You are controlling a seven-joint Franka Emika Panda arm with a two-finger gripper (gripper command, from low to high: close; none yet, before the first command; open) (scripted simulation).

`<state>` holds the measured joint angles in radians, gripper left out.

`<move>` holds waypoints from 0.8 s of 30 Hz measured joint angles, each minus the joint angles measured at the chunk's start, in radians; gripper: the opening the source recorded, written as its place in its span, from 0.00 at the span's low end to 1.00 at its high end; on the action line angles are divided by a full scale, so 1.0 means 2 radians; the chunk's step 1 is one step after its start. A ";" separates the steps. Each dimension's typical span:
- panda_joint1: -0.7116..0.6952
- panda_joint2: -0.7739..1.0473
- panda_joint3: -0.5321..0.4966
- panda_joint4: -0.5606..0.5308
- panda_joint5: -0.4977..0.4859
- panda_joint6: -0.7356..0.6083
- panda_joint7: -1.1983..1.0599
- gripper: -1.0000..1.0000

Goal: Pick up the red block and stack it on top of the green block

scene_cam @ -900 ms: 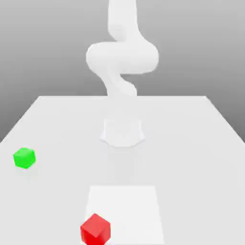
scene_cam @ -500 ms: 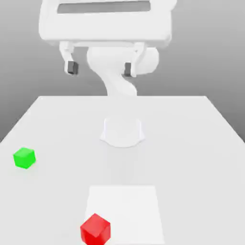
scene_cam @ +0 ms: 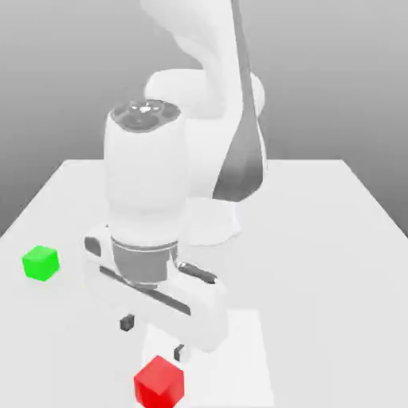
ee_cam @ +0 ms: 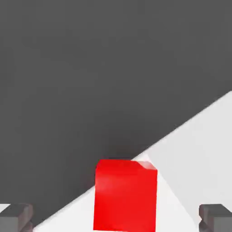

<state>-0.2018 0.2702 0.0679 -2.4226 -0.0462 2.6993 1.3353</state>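
The red block [scene_cam: 158, 382] rests on the white table near its front edge, at the corner of a paler square patch [scene_cam: 239, 351]. In the hand view the red block [ee_cam: 125, 195] lies between the two dark fingertips [ee_cam: 16, 216], apart from both. My gripper [scene_cam: 151, 336] hovers just above and behind the red block, open, with nothing between its fingers. The green block [scene_cam: 41, 262] sits alone on the table at the exterior view's left, well away from the hand.
The arm's round base [scene_cam: 219, 223] stands mid-table behind the hand, with the white arm links rising above it. The table's front edge runs close by the red block [ee_cam: 190, 122]; dark floor lies beyond it.
The hand has dropped from high above the table down to just over the red block and has turned. Both blocks have stayed where they were.
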 joint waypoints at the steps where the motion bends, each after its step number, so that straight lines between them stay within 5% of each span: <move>1: 0.001 0.018 -0.002 0.002 -0.002 0.014 0.002 0.50; 3: 0.005 0.054 -0.006 0.007 -0.006 0.044 0.006 0.50; 4: 0.006 0.066 -0.008 0.009 -0.007 0.054 0.008 0.00; 10: 0.007 0.072 -0.009 0.010 -0.009 0.059 0.009 0.00; 16: -0.004 -0.011 -0.004 -0.006 0.003 -0.009 0.003 0.00; 24: -0.132 -0.103 -0.136 -0.090 -0.003 -0.017 0.105 0.00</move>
<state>-0.4668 0.0642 -0.2036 -2.6031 -0.0531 2.6649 1.5458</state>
